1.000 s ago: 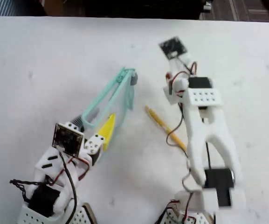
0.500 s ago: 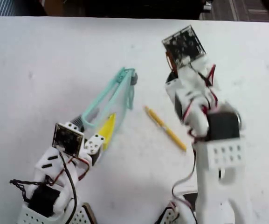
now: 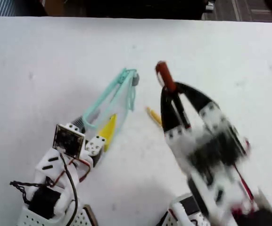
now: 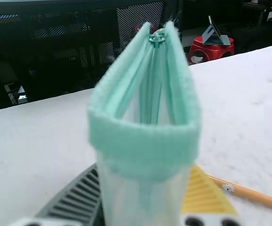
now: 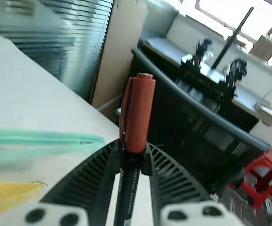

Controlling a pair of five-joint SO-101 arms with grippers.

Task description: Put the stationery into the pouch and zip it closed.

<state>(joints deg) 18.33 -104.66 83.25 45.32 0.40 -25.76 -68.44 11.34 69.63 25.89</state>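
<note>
One pen [image 5: 136, 113] clamped in right pincer [image 5: 132, 150]; left pincer [image 4: 143, 200] grips pouch [image 4: 145, 136].

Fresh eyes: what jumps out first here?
The right pincer grips a red-capped pen close beside the mint-green pouch. The left pincer holds that pouch with its mouth open. A yellow pencil lies on the table next to it.

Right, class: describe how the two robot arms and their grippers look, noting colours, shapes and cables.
Both arms are white plastic shells with black motor blocks. The left arm carries a square camera board and black and red cables. The left gripper has one dark ribbed finger and one yellow. The right gripper has two black ribbed fingers; red wires run along the right arm.
</note>
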